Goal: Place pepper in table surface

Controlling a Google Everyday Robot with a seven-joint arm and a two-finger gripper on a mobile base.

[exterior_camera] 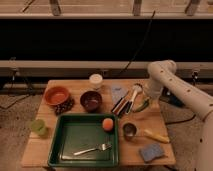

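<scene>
The green pepper [143,106] is a small curved glossy shape at the right middle of the wooden table surface [75,86]. I cannot tell whether it rests on the wood or hangs just above it. My gripper [135,99] reaches down from the white arm [161,75] and sits right at the pepper's right side, raised over the table. The pepper's upper end is hidden by the gripper.
A dark green tray [65,145] in front holds an orange ball [107,124] and a fork [93,148]. An orange bowl [56,95], brown bowl [91,100], white cup [95,80], pale green cup [37,126], metal cup [129,130], yellow banana-like item [156,136] and blue sponge [151,152] stand around.
</scene>
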